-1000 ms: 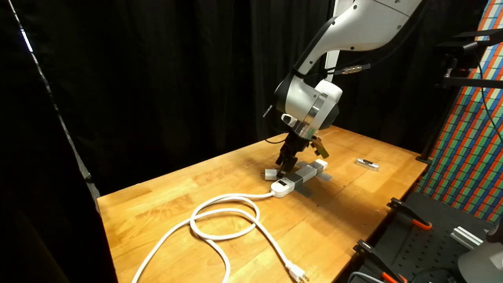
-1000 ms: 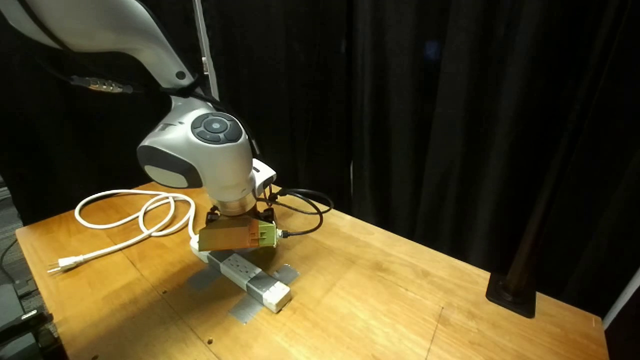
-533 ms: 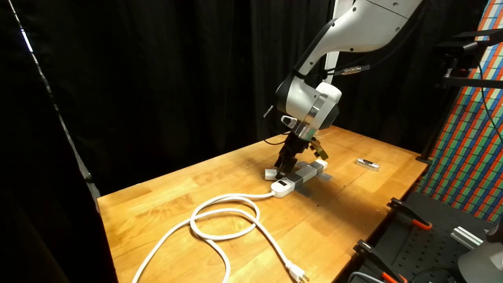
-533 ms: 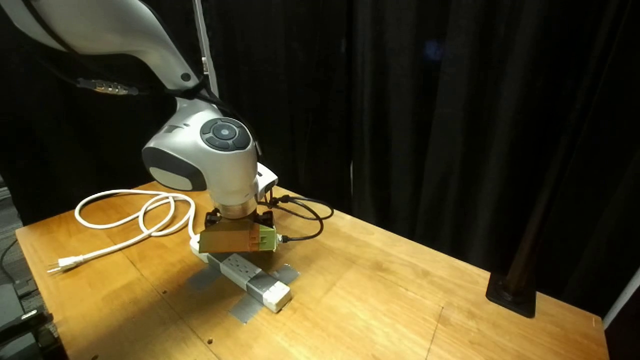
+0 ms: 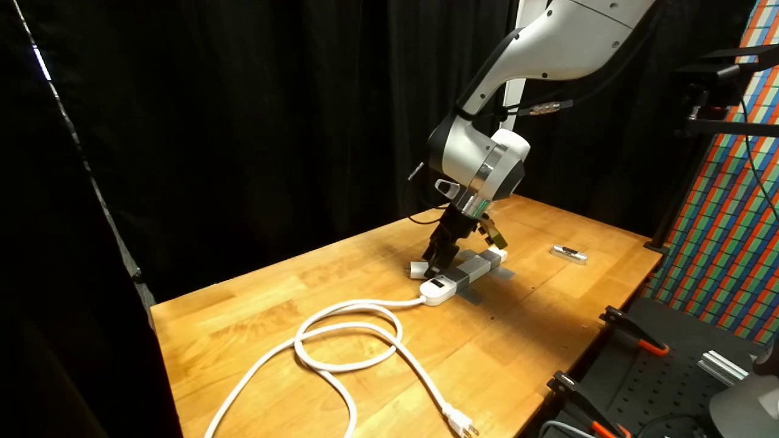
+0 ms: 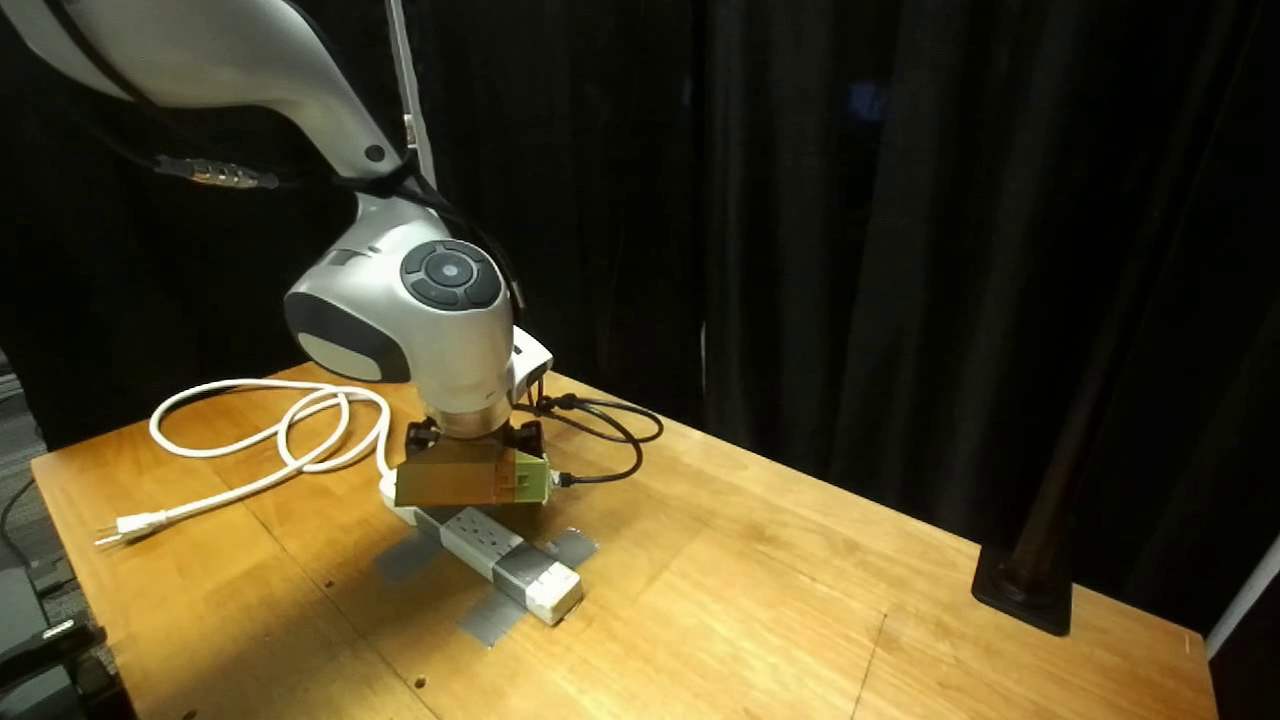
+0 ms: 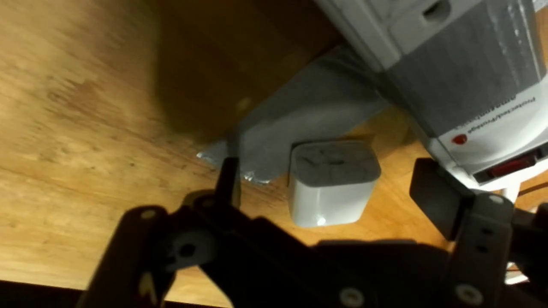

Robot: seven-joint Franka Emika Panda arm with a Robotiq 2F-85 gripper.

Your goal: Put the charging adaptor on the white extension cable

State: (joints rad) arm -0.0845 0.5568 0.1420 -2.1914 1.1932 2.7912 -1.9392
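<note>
The charging adaptor [image 5: 418,270], a small white block, rests on the table beside the socket strip. In the wrist view the adaptor [image 7: 329,196] stands between my two fingers, with a gap on each side. My gripper [image 7: 332,188] is open around it and not touching it. In an exterior view the gripper [image 5: 433,266] is low at the table, with a finger partly covering the adaptor. The white extension cable [image 5: 438,291] has its strip taped down right by the gripper; it also shows in an exterior view [image 6: 482,536], where the adaptor is hidden behind the gripper.
Grey tape [image 7: 317,102] runs from the strip to near the adaptor. The coiled cord [image 5: 347,368] lies on the table with its plug [image 5: 457,420] near the front. A small silver-black object [image 5: 569,253] lies further right. Clamps [image 5: 633,331] grip the table edge.
The gripper has shifted a little toward the adaptor. The adaptor and the extension cable have not moved.
</note>
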